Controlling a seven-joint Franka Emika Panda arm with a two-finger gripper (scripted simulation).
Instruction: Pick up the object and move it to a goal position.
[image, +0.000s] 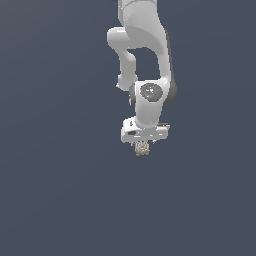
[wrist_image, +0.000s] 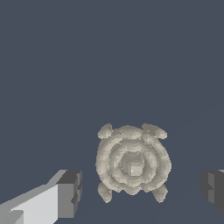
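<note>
The object (wrist_image: 132, 163) is a small beige-tan lumpy block with ringed ridges and small knobs at its corners. In the wrist view it lies on the dark grey floor between my two fingertips (wrist_image: 70, 194), with a gap on each side. My gripper (wrist_image: 142, 190) is open around it and touches nothing. In the exterior view the object (image: 142, 147) shows just under the white hand, and the gripper (image: 143, 145) is straight above it; the fingers are mostly hidden by the hand.
The white arm (image: 142, 55) comes down from the top of the exterior view. The flat dark grey floor (image: 60, 190) spreads all around.
</note>
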